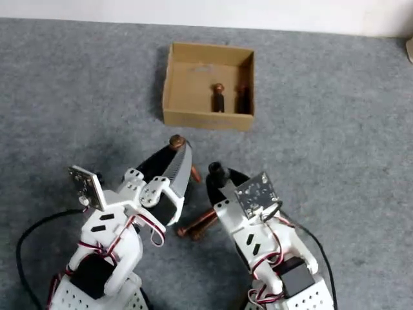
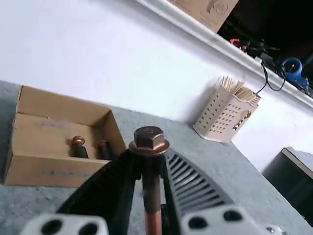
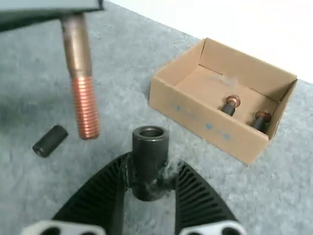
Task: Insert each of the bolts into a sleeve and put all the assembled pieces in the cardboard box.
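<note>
Cardboard box point(image 3: 243, 143), blue print point(image 3: 193, 116) illegible

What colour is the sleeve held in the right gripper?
Black: the sleeve is dark all over, best seen in the right wrist view.

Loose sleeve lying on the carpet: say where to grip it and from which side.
Grip the loose sleeve across its round barrel at mid-length, coming straight down from above. It lies on its side on the carpet with both flanks clear, so closing across it should hold.
</note>
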`<state>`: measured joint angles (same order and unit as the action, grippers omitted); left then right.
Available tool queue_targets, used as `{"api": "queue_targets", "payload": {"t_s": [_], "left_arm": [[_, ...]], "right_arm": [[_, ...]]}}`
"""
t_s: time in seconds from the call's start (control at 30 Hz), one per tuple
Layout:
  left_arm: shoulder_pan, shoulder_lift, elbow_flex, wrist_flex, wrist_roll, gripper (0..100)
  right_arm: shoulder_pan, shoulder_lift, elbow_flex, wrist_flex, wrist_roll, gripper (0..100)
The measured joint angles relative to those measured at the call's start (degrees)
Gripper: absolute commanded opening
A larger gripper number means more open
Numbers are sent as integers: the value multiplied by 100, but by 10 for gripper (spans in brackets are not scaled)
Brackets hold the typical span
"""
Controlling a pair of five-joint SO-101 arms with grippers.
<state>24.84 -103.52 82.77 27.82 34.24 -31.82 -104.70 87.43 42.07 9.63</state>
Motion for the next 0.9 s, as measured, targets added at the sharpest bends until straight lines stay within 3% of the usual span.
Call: {"api": "queue_targets", "payload": {"t_s": [0.5, 0.9], "left_arm": [[35, 0, 141, -325, 0, 4], [44, 0, 853, -844, -176, 4]], "right_arm": [[-589, 0, 308, -53, 158, 5], [-607, 0, 308, 44, 220, 5]]}}
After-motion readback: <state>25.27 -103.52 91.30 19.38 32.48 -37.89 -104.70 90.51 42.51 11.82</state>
